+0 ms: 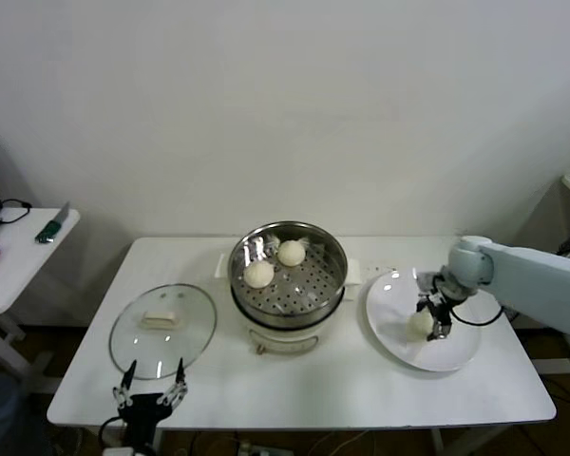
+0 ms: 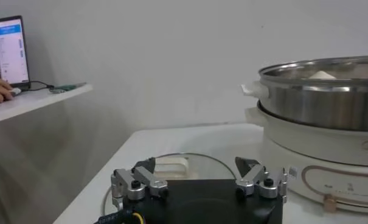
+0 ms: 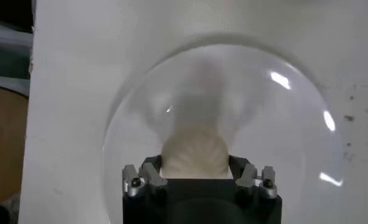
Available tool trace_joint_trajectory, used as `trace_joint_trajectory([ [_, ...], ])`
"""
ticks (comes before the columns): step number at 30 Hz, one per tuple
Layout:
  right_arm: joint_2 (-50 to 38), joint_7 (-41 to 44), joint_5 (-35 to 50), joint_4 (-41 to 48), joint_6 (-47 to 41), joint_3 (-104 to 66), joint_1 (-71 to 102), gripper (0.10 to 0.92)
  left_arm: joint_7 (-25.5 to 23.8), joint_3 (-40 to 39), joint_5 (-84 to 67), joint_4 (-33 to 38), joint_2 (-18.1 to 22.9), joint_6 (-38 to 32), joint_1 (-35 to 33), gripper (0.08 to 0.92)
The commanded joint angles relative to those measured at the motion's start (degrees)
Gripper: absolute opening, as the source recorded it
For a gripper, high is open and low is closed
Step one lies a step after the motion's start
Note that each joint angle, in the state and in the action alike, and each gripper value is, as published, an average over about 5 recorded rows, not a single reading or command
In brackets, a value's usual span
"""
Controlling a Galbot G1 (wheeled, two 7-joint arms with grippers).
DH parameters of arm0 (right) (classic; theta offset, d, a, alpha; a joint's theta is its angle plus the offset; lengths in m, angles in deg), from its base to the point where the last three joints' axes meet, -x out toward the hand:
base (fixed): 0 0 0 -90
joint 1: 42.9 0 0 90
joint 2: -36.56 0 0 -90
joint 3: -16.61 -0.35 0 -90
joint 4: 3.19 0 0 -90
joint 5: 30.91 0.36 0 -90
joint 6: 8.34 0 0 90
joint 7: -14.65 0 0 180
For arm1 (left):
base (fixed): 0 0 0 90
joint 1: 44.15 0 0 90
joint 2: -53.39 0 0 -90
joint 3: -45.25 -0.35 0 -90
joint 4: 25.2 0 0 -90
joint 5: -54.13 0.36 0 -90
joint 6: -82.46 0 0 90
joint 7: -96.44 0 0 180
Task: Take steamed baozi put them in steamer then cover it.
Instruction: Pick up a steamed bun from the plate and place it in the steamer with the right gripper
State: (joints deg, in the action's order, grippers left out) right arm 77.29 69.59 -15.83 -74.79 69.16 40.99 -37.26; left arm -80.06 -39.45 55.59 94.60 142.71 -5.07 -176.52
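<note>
Nearest the head camera, at the front left edge of the white rectangular surface (image 1: 304, 380), the left claw (image 1: 151, 387) hangs idle with its two black fingers spread wide and nothing between them. Just beyond it lies the cover (image 1: 163, 329), a round clear glass lid with a metal rim and a whitish rectangular handle at its centre, flat on the surface and apart from the claw. In the left wrist view the same claw (image 2: 198, 175) stands open in front of the lid (image 2: 190, 164).

At the middle of the surface stands the steamer (image 1: 287, 275), a round shiny stainless-steel basket with a perforated floor, seated on a white electric pot base (image 1: 283, 337). Two steamed baozi, small smooth off-white dough buns, sit inside it: one (image 1: 258, 274) toward the left of the floor, the other (image 1: 291, 253) farther back, the two near each other.

To the right of the steamer lies a flat round white plate (image 1: 396, 328). Just above it is a third off-white bun (image 1: 420, 324), and the right claw (image 1: 437, 318) reaches down over it from the right arm (image 1: 532, 280). In the right wrist view its fingers (image 3: 148, 173) flank the bun (image 3: 194, 155) on both sides, holding it. The bun is being lifted off the plate.
</note>
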Motion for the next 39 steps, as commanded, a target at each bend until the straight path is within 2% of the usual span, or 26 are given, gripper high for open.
trace_joint_trajectory([
  [1, 4.1, 3.8, 7.0, -4.7, 7.3, 13.7, -25.0, 0.721, 0.0, -0.2, 0.1, 0.2, 0.1, 0.1, -0.1, 0.823],
  [6, 10.8, 6.1, 9.5, -7.5, 15.7, 16.4, -36.7, 0.721, 0.1, -0.3, 0.2, 0.4, 0.1, 0.2, -0.3, 0.823],
  [11, 17.6, 6.5, 6.7, -11.8, 21.6, 12.8, -42.2, 0.721, 0.1, -0.3, 0.3, 0.7, 0.0, 0.1, -0.6, 0.823],
  [20, 29.1, 3.2, 0.9, -18.5, 23.5, 6.2, -35.2, 0.721, 0.3, 0.0, 0.2, 1.9, -0.3, 0.2, -1.4, 0.823],
  [31, 33.5, -0.3, -11.4, -15.1, 23.9, 6.9, -20.9, 0.721, 0.6, 0.4, 0.3, 2.3, -0.1, -0.1, -1.9, 0.823],
  [39, 33.9, -1.4, -14.6, -10.6, 24.1, 6.8, -15.7, 0.721, 0.6, 0.7, 0.3, 2.3, 0.0, 0.1, -2.0, 0.823],
])
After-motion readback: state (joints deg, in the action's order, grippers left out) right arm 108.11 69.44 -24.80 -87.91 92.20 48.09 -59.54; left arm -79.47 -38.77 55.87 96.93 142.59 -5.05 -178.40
